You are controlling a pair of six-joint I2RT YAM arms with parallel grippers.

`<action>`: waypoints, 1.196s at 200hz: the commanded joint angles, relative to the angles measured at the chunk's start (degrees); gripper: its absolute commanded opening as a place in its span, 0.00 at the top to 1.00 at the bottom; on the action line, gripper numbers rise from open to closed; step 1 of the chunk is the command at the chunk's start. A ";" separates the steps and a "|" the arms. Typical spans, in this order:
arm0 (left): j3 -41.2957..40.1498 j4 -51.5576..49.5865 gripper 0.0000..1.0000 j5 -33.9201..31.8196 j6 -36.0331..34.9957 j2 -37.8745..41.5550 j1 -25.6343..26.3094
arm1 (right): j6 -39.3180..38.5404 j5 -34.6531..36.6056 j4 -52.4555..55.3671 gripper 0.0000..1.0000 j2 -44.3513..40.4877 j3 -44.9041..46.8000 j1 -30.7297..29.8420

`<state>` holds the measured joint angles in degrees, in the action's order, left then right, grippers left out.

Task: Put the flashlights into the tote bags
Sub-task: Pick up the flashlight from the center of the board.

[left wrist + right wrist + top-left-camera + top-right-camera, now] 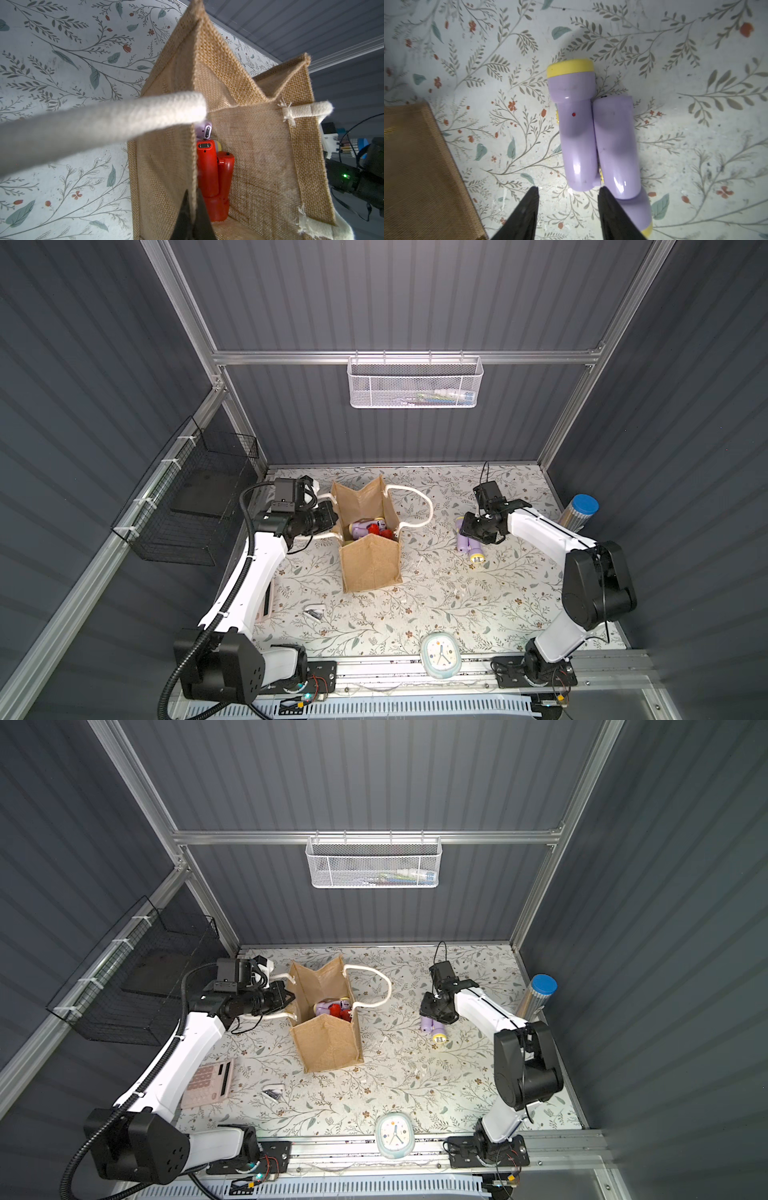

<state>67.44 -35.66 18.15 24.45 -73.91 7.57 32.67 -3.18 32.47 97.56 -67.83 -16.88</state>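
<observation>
The tan burlap tote bag [370,564] [328,1048] stands open left of the table's middle. Red flashlights [207,166] and a lavender flashlight [362,529] lie inside it. My left gripper [193,207] [332,516] is shut on the near edge of the bag's side wall, beside a white rope handle [104,122]. Two lavender flashlights with yellow heads [575,133] [614,145] lie side by side, head to tail, on the table at the right [469,547]. My right gripper [569,191] [473,531] hovers open over their ends, nothing between its fingers.
A silver cylinder with a blue cap [579,512] stands at the right wall. A clock [440,659] lies at the front edge, a pink calculator [208,1083] under the left arm. A white mesh basket [415,383] and a black wire basket [187,506] hang on the walls.
</observation>
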 commanded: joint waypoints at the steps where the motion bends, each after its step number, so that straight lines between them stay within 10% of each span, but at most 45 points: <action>1: 1.17 -1.07 1.00 -1.59 -1.33 0.34 0.08 | -1.98 4.03 2.20 0.51 2.45 -2.11 -0.90; 192: 1.82 -1.02 1.00 -1.91 -0.89 -0.63 0.14 | -9.07 6.22 1.90 0.57 16.30 -6.26 -2.70; 239: 2.43 -1.10 1.00 -1.73 -1.06 -0.71 0.20 | -9.55 8.18 3.51 0.81 14.80 -5.83 -3.67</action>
<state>67.57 -36.01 16.91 24.23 -74.06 7.57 23.77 3.60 33.85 111.96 -74.06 -19.73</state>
